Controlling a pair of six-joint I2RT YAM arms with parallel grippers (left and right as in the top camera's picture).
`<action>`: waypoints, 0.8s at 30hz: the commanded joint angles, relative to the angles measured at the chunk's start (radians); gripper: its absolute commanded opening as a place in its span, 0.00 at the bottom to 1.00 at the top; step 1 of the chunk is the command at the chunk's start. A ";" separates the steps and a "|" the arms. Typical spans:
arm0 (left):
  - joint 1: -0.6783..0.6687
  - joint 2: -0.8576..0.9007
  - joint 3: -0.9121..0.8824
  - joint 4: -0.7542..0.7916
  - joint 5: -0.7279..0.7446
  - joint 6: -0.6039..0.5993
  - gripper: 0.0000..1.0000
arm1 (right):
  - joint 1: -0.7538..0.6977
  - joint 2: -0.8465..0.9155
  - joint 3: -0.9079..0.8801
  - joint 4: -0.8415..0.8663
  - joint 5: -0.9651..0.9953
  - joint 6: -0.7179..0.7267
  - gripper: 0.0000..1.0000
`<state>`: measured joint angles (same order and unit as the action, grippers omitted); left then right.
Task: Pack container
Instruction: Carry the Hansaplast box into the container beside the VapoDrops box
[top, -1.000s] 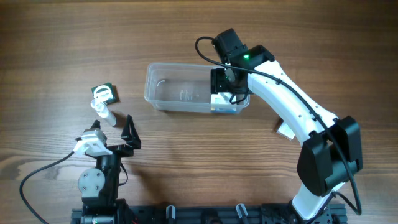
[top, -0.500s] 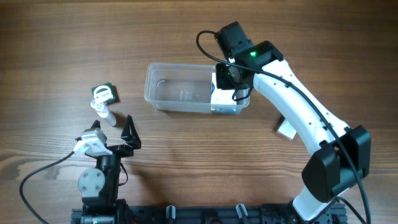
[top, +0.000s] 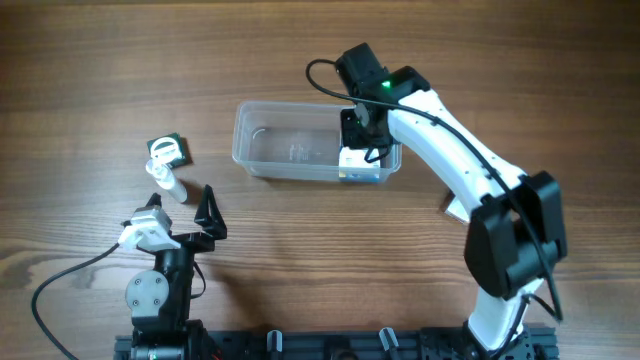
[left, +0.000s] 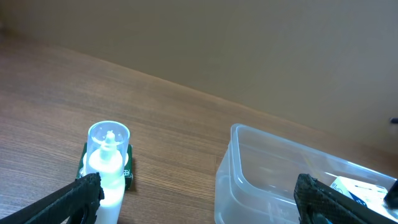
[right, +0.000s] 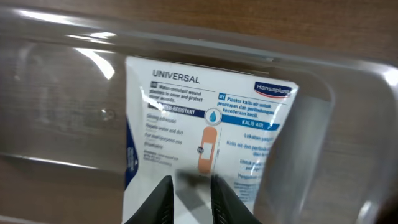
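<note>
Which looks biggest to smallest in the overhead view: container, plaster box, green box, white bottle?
1. container
2. plaster box, partly hidden by the right gripper
3. green box and white bottle: too alike to rank

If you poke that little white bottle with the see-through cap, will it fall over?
Probably. The bottle stands tall and narrow, so a poke near its cap would likely tip it. It looks round, so it might then roll. It seems to be small plastic, so it is likely light.
</note>
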<state>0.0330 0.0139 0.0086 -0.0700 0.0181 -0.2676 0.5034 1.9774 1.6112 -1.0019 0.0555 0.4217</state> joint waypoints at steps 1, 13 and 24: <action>0.004 -0.006 -0.003 -0.006 0.015 -0.002 1.00 | 0.003 0.048 0.016 0.003 -0.008 -0.004 0.20; 0.004 -0.006 -0.003 -0.006 0.015 -0.002 1.00 | 0.003 0.061 0.016 0.011 0.000 -0.029 0.25; 0.004 -0.006 -0.003 -0.006 0.015 -0.002 1.00 | -0.001 0.061 -0.027 0.012 0.023 -0.031 0.26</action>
<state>0.0330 0.0139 0.0086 -0.0700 0.0181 -0.2676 0.5034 2.0094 1.6100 -0.9939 0.0574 0.3988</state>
